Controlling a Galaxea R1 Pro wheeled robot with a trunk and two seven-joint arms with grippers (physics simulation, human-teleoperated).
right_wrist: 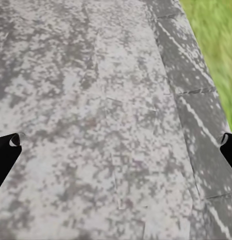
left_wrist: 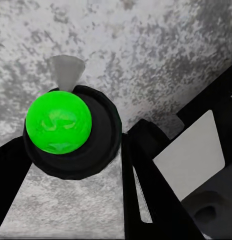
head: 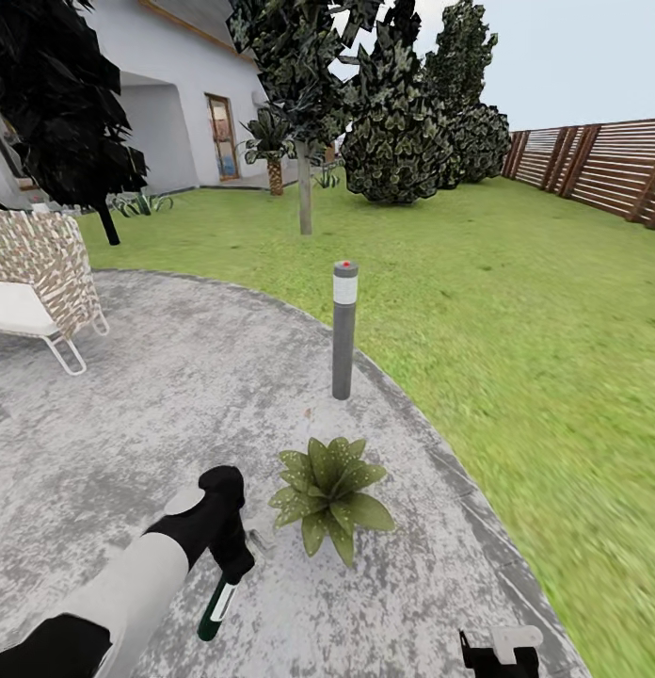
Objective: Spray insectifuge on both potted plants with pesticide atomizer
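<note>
My left claw is pinched around the dark green-and-white pesticide atomizer bottle, which hangs down from it over the mottled grey paved patio. The speckled green rosette plant sits just beside it. I judge I should turn the pale nozzle toward those leaves and sweep slowly across every one. My right claw hangs spread and empty above the paving.

One potted plant just beside the left claw; one spray bottle in that claw; one bollard light beyond; one chair; two claws, counting the right claw.
</note>
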